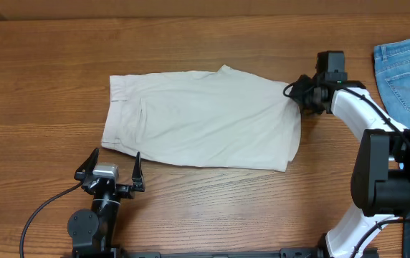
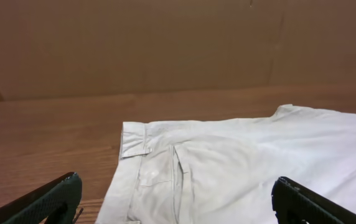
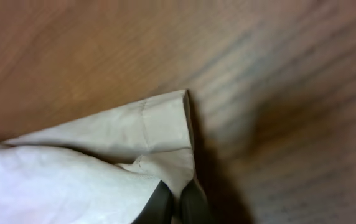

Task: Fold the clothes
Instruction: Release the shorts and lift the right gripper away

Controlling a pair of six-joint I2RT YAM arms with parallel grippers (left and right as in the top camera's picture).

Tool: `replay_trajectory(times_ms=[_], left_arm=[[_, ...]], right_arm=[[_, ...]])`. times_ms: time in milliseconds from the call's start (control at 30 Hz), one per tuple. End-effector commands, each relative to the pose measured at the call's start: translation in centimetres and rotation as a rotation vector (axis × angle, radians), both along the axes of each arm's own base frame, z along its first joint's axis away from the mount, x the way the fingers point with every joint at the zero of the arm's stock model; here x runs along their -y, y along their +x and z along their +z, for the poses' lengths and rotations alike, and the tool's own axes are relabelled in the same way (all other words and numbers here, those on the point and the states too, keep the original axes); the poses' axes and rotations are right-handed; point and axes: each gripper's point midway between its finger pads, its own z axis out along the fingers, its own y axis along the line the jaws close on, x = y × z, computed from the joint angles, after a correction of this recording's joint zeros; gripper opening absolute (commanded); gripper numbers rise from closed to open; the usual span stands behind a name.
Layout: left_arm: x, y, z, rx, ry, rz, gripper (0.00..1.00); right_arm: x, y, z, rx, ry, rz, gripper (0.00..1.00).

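Pinching a hem corner (image 3: 165, 118) of the shorts (image 1: 205, 118) tight in the right gripper (image 3: 177, 202), probably for dragging it over toward the waistband (image 2: 134, 140). Hovering the left gripper (image 1: 112, 167) spread wide and empty, just short of that waistband, guessing for pinning it.

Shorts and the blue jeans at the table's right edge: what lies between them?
In the overhead view, the right gripper, pinching the shorts at a corner, and its white arm, over the wooden table.
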Motion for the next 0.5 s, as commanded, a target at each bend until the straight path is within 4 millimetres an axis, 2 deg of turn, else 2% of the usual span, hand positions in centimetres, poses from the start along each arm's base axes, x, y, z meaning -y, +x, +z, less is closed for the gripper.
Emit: replay_trajectory(times_ms=[0,133,200,300,367,467], left_arm=[[0.3,-0.1,0.0,0.008,0.019,-0.016,1.0],[0.3,-0.1,0.0,0.008,0.019,-0.016,1.0],[0.3,-0.1,0.0,0.008,0.019,-0.016,1.0],[0.3,-0.1,0.0,0.008,0.019,-0.016,1.0],[0.3,-0.1,0.0,0.008,0.019,-0.016,1.0],[0.3,-0.1,0.0,0.009,0.019,-0.016,1.0]], right_arm=[[1.0,1.6,1.2,0.054,-0.028,-0.021,0.05],[1.1,2.5,1.7,0.096,-0.031,-0.024,0.06],[1.1,2.9,2.1,0.119,-0.031,-0.024,0.09],[1.4,3.4,2.2,0.141,-0.047,-0.034,0.24],[2.4,3.5,1.9,0.138,-0.095,-0.064,0.37],[3.8,3.1,1.3,0.114,-0.165,-0.107,0.43]])
